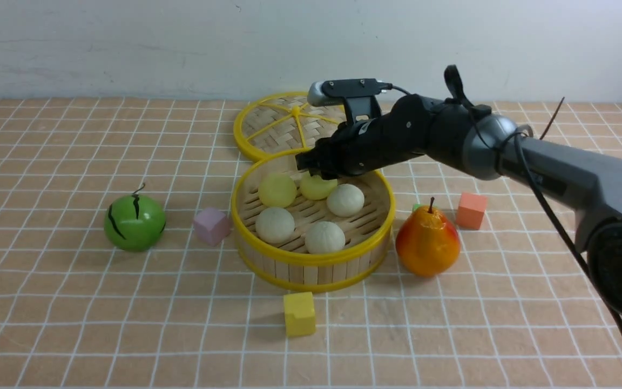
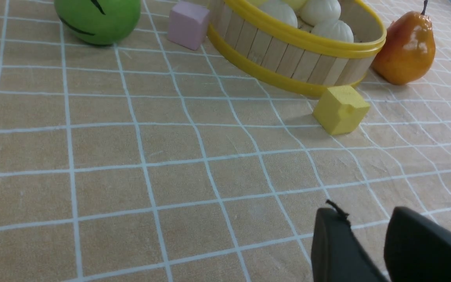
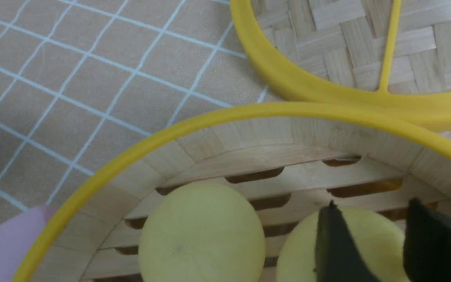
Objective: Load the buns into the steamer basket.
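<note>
The steamer basket stands mid-table and holds all five buns: two pale yellow ones at the back and three off-white ones. My right gripper hovers just over the back yellow bun. Its jaws are slightly apart and hold nothing, and that bun rests on the slats beside the other yellow bun. My left gripper is low over bare tablecloth, well in front of the basket. Its jaws are a little apart and empty. It does not show in the front view.
The woven lid lies flat behind the basket, touching its rim. A green striped ball and a pink cube lie to the left, a yellow cube in front. A pear, an orange cube and a small green cube are on the right.
</note>
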### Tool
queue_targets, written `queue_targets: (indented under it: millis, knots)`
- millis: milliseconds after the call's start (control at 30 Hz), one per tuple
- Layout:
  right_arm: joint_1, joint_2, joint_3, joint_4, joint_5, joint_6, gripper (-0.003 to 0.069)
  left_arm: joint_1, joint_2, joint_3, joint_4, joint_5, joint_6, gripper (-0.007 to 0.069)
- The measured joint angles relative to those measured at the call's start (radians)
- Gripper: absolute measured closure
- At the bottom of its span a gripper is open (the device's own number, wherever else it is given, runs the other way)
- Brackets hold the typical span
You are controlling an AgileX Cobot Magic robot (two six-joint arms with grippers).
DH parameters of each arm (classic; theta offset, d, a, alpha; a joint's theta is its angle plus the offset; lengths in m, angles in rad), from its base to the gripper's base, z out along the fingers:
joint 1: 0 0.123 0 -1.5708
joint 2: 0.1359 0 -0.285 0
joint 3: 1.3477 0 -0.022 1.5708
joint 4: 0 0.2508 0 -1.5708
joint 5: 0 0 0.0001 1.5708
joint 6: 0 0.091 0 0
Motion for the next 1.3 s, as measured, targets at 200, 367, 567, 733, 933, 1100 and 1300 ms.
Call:
queue_targets:
  millis: [200, 367, 567, 733, 933, 1100, 1300]
  knots:
    - [-0.003, -0.151, 0.000, -0.009, 0.253, 0.000, 0.0187, 0.000, 0.000, 0.000, 0.000, 0.000, 0.000, 0.0424]
    - [-0.003, -0.393, 0.012, -0.111, 0.615, 0.081, 0.0295, 0.000, 0.000, 0.000, 0.000, 0.000, 0.000, 0.0417]
    - [-0.003, -0.628, 0.165, -0.214, 0.805, 0.198, 0.0557, 0.000, 0.000, 0.000, 0.000, 0.000, 0.000, 0.0412]
    - [-0.003, -0.872, 0.417, -0.249, 0.822, 0.265, 0.0678, 0.000, 0.000, 0.000, 0.000, 0.000, 0.000, 0.0407]
    - [-0.003, -1.080, 0.552, -0.246, 0.832, 0.279, 0.0678, 0.000, 0.000, 0.000, 0.000, 0.000, 0.000, 0.0401]
    - [-0.003, -1.182, 0.562, -0.245, 0.834, 0.279, 0.0678, 0.000, 0.000, 0.000, 0.000, 0.000, 0.000, 0.0396]
    - [-0.017, -1.254, 0.579, -0.306, 0.834, 0.278, 0.0676, 0.000, 0.000, 0.000, 0.000, 0.000, 0.000, 0.0396]
